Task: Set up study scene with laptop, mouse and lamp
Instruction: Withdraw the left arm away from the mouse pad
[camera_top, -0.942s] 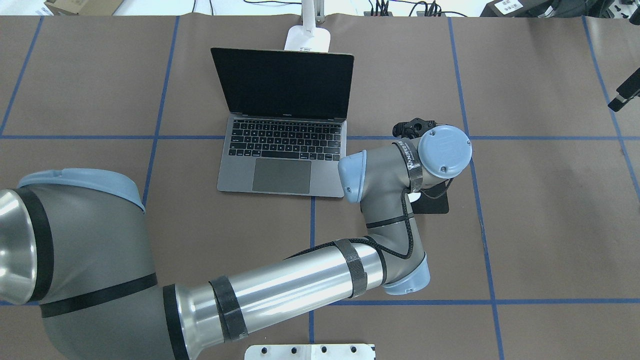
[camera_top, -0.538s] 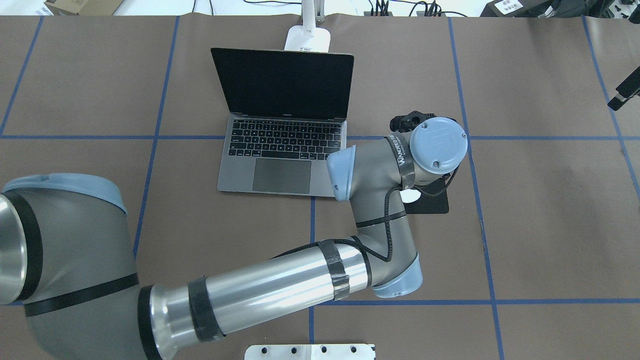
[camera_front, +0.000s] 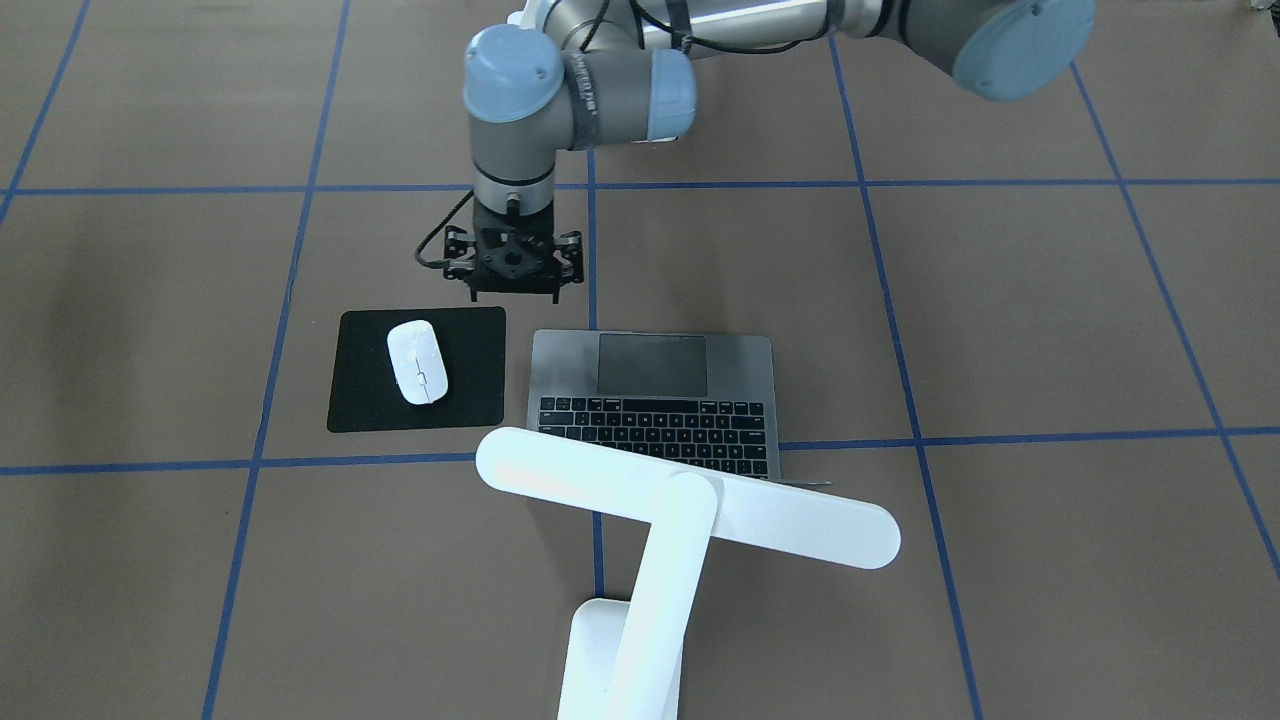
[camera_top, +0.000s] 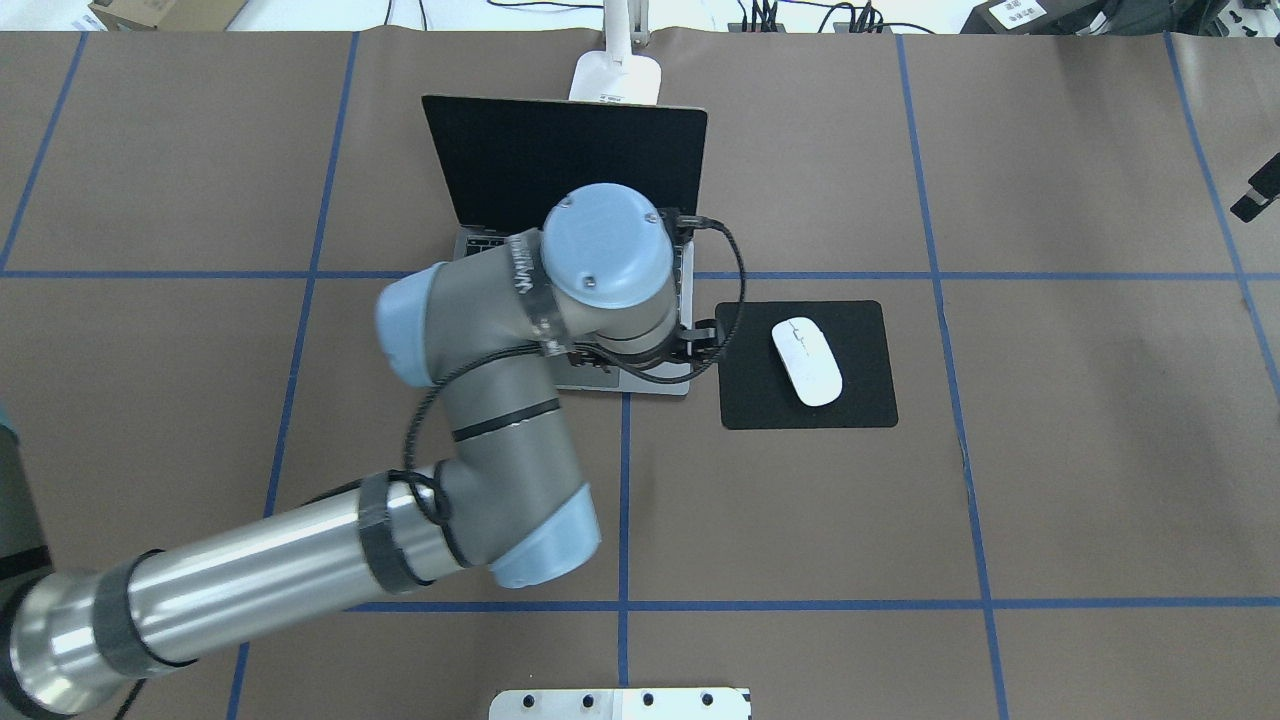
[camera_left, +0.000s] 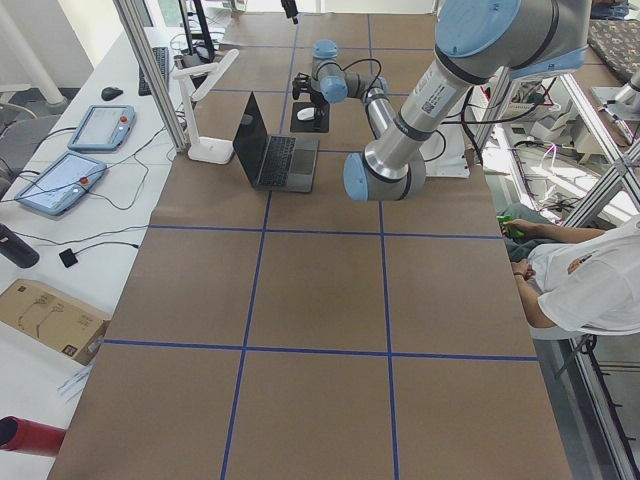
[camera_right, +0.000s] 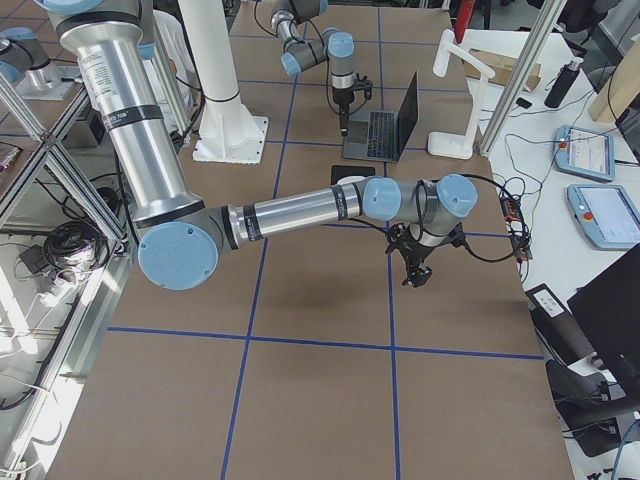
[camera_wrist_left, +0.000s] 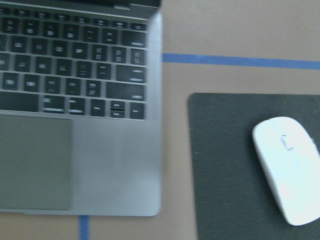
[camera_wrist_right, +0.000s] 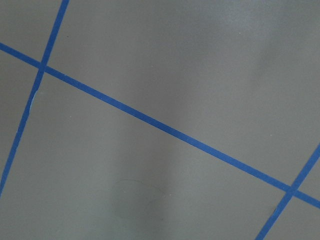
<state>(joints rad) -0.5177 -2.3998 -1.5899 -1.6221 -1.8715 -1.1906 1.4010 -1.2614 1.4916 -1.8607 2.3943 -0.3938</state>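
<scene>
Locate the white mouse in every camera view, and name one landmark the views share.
Front-facing: mouse left of centre, on the black mat.
Overhead: mouse right of centre.
Exterior left: mouse far off, top centre.
Exterior right: cannot tell; the near arm overlaps the mat.
Left wrist: mouse at right edge.
Right wrist: not in view.
Shared landmark: the black mat.

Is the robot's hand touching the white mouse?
Apart. In the front-facing view the left hand hangs past the edge of the black mat, with bare mat between it and the mouse.
</scene>
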